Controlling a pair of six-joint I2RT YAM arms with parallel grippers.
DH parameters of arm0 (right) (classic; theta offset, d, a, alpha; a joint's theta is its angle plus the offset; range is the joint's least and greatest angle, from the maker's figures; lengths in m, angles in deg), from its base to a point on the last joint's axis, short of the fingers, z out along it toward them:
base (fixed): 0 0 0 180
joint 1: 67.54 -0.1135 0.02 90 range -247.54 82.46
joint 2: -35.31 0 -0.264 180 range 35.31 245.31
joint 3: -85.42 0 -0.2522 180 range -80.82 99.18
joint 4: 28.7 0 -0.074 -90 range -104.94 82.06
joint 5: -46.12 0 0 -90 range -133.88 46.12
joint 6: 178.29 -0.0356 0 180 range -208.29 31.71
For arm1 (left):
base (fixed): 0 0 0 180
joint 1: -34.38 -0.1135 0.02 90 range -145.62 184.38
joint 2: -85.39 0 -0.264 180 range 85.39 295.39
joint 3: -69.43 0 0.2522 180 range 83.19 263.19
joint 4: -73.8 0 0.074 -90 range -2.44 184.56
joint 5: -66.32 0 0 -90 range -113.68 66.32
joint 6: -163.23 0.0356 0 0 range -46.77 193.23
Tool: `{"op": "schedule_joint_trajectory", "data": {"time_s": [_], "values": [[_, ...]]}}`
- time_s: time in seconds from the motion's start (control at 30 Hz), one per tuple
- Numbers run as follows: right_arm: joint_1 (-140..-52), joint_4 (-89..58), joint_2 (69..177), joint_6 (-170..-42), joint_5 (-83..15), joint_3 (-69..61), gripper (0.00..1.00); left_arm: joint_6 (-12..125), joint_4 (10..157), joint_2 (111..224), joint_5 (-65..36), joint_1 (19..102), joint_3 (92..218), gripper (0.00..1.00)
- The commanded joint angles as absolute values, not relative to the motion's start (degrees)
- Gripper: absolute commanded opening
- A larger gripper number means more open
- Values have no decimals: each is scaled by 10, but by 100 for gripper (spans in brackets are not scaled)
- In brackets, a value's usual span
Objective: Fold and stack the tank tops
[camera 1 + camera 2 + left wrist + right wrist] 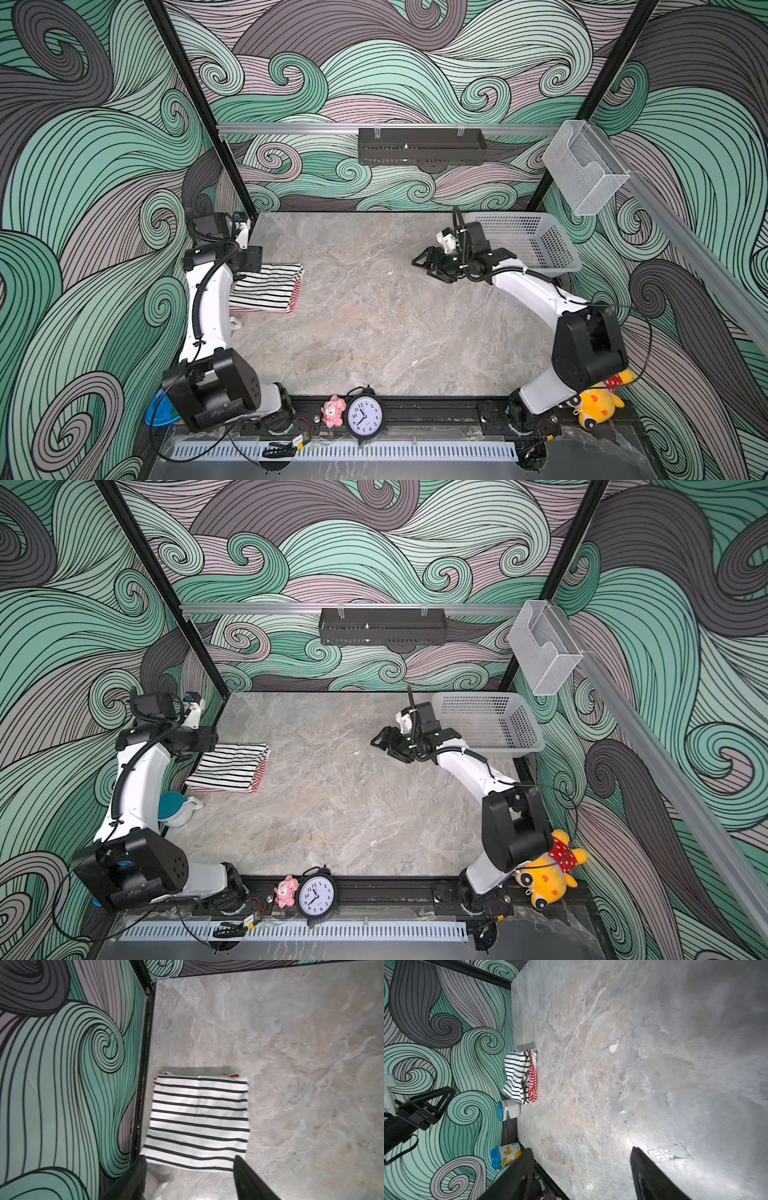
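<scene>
Two folded tank tops lie stacked at the table's left edge. The black-and-white striped tank top point(266, 286) point(230, 764) point(199, 1120) point(516, 1076) is on top. Under it, the red-and-white striped tank top point(296, 296) point(261, 773) point(229, 1075) point(532, 1080) shows only along its edges. My left gripper point(190, 1162) hangs open above one end of the stack, touching no cloth. In both top views the left wrist point(249, 258) point(203, 737) partly hides its fingers. My right gripper point(424, 268) point(382, 746) point(581, 1149) is open and empty over bare table at the right, far from the stack.
A white perforated basket point(536, 245) point(498, 725) stands at the back right, just behind the right wrist. A white cup with a blue lid point(176, 808) point(508, 1110) sits beside the stack. A clock point(364, 415), a pink toy point(333, 411) and a yellow plush point(598, 401) line the front rail.
</scene>
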State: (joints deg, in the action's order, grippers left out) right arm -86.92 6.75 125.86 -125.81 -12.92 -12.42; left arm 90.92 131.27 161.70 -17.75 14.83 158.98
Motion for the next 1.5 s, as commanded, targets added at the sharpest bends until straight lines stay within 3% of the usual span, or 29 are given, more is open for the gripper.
{"op": "schedule_joint_trajectory", "data": {"time_s": [0.0, 0.07, 0.17, 0.47, 0.67, 0.93, 1.33, 1.47], "values": [[-837, 145, 1218, -1214, -167, -120, 88, 850, 1249, 1580, -144, 170, 1557, 78], [-811, 168, 1193, -1203, -199, -128, 99, 835, 1214, 1564, -138, 186, 1522, 83], [-774, 188, 1155, -1188, -246, -147, 99, 819, 1154, 1544, -117, 215, 1459, 99], [-711, 150, 1021, -1131, -462, -264, 99, 773, 973, 1538, -41, 242, 1279, 99], [-710, 10, 944, -1070, -555, -408, 99, 762, 830, 1548, -16, 242, 1185, 98], [-710, -213, 884, -1001, -562, -568, 99, 792, 629, 1582, -3, 243, 1081, 99], [-710, -399, 1010, -918, -534, -598, 99, 796, 509, 1688, -76, 299, 1092, 99], [-709, -461, 1056, -898, -531, -595, 99, 774, 557, 1700, -105, 298, 1125, 99]]}}
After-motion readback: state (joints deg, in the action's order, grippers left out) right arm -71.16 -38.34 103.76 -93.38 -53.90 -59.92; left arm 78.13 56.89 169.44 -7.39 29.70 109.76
